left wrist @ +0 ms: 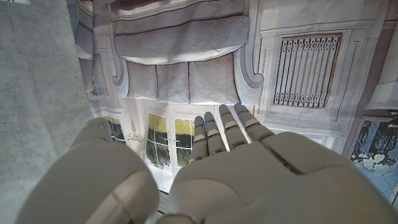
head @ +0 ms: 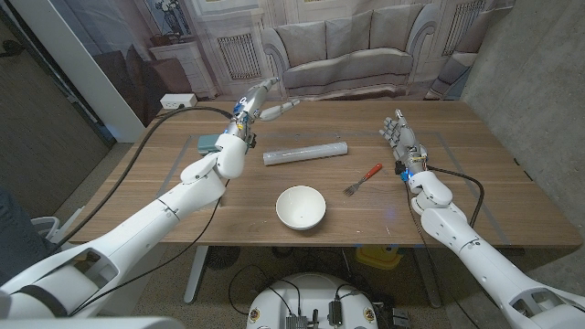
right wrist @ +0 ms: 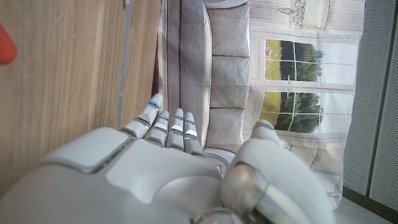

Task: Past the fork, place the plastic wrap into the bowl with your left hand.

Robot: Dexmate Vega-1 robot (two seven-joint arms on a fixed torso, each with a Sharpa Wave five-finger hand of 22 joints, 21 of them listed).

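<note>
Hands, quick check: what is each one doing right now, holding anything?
Left hand: open, fingers apart, holding nothing, raised beyond the plastic wrap.
Right hand: open, holding nothing, beside the fork.

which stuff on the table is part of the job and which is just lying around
Part of the job: plastic wrap roll, white bowl, red-handled fork, left robot hand.

Just lying about: teal object near the left arm, right robot hand.
</note>
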